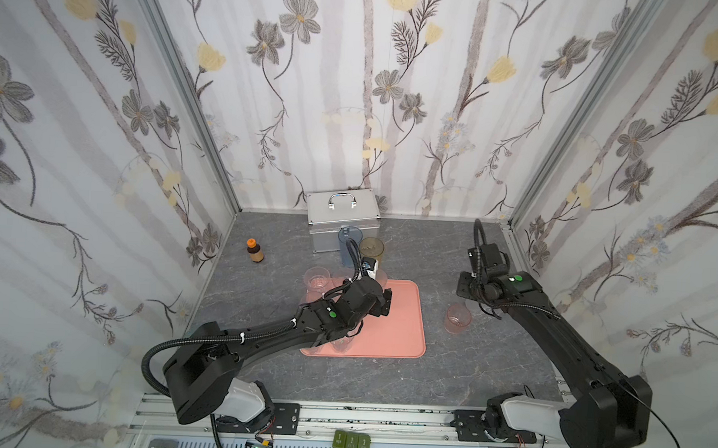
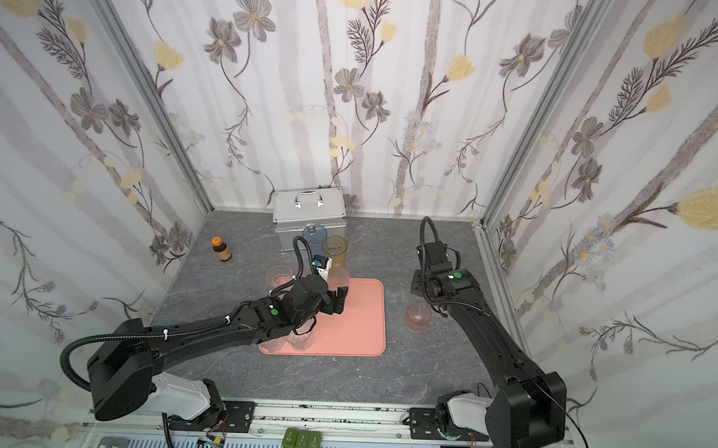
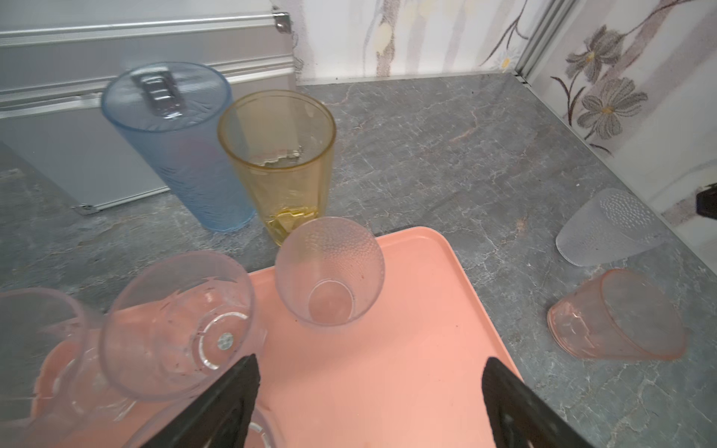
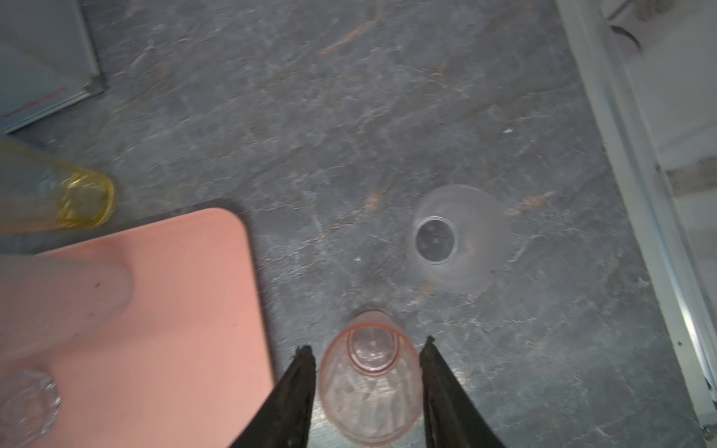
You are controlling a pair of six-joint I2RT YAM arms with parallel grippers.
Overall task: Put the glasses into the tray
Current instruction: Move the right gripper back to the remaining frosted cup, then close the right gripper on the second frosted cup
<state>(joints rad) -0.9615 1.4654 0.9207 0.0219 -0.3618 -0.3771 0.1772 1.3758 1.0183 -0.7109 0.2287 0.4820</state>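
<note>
Salmon-pink tray [image 1: 405,325], low-rimmed, is laid flat at the middle of the grey bench [image 1: 467,371]. Several glasses are carried on it. A dimpled tumbler [image 3: 329,271] is stood upright by the far edge, with a smooth clear glass [image 3: 178,326] beside it toward the far left corner. A third clear glass [image 1: 316,279] is stood at that corner itself; whether its base lies wholly on the tray cannot be told. Two further clear glasses [image 2: 300,339] are stood at the near left corner, partly hidden under the left arm. Off the tray, a pink glass [image 4: 370,384] is stood on the bench near the tray's right edge. A frosted glass [image 4: 454,236] is stood apart from it, farther toward the bench's right edge. A blue glass [image 3: 174,147] and an amber glass [image 3: 279,163] are stood close together beyond the tray's far edge. Behind them a silver case [image 1: 343,216] is set against the bench's back edge. The left gripper [image 3: 370,361] is held above the tray, jaws spread wide, with nothing between them. The right gripper [image 4: 366,344] is held above and beyond the pink glass, its jaws not around it. No clamp is made. A small brown bottle [image 1: 255,250] with orange cap is stood toward the bench's far left corner.
</note>
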